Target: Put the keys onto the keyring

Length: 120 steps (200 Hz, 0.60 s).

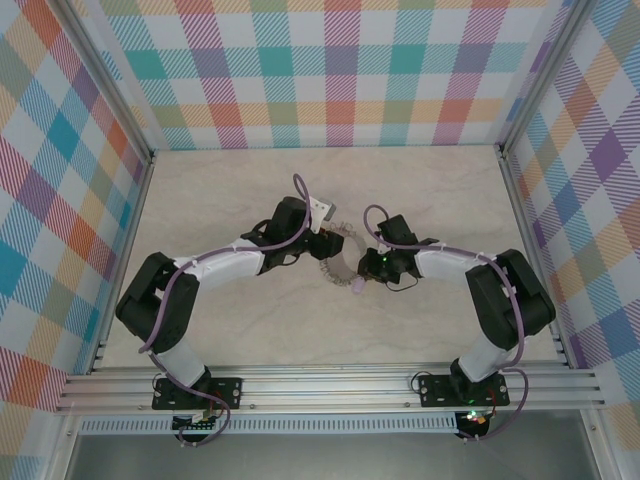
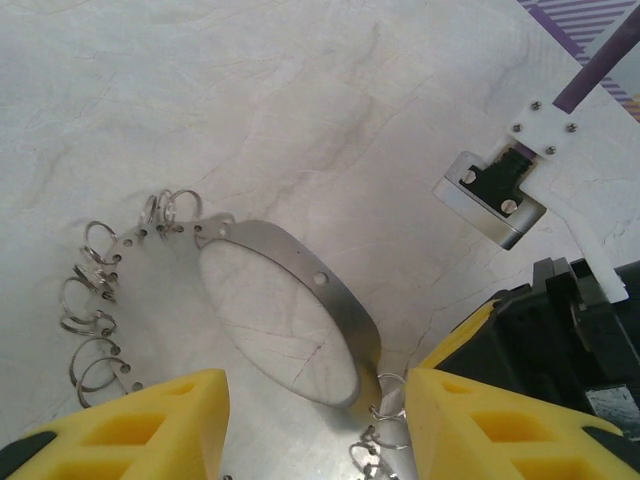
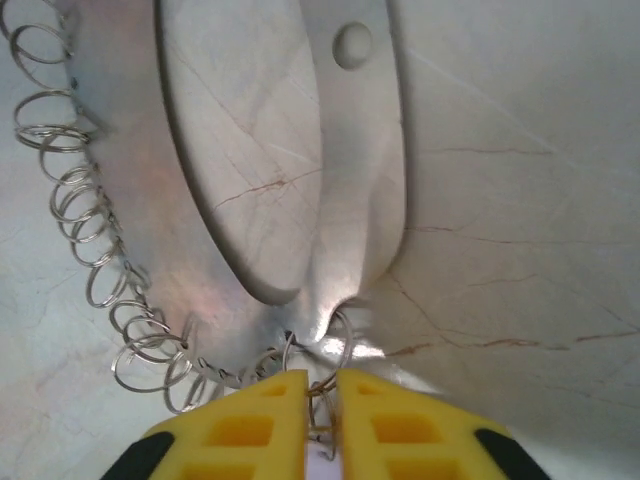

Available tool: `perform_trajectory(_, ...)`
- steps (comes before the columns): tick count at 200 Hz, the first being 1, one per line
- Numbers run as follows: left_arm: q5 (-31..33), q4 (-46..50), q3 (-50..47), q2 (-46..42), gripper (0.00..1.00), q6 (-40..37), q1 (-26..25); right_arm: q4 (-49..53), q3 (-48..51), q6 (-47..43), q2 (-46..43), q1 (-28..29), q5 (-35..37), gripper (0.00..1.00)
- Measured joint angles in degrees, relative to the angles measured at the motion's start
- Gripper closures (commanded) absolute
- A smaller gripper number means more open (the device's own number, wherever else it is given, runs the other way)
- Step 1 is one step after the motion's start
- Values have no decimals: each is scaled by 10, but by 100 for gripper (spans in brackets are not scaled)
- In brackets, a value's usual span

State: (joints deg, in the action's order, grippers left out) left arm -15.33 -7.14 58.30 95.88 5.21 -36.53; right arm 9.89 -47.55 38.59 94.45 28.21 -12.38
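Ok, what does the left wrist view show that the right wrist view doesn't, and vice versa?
Left wrist: left gripper with yellow fingers wide apart, the other arm's grey block on a white bracket. Right wrist: right gripper, yellow fingers nearly closed around one small wire ring. Shared: the silvery metal keyring band edged with small wire rings and the pale marbled table.

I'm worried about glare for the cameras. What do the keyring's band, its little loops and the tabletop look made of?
The keyring's band looks like thin sheet metal, brushed silver, with soft reflections and punched holes. The little loops look like bright steel wire. The tabletop looks like matte, pale, marble-patterned laminate, perhaps stone; it shows faint veins.
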Motion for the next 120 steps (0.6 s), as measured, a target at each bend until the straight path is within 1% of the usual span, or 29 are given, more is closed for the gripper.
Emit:
perform_trajectory(14,0,-2,0,-3,50,0,1,3,0,-2,3,0,2,100)
perform_trajectory(59,0,-6,-1,-14,49,2,3,19,-8,-11,2,0,9,100)
perform_trajectory(97,0,-8,-2,-21,49,6,4,31,-16,-31,-23,-1,14,100)
perform_trajectory(99,0,-8,-2,-21,49,7,4,31,-16,-31,-23,-1,14,98)
perform_trajectory(109,0,-10,-4,-23,49,9,4,31,-16,-35,-26,-1,13,82)
perform_trajectory(120,0,-12,-7,-25,49,11,4,31,-16,-38,-26,-1,12,73)
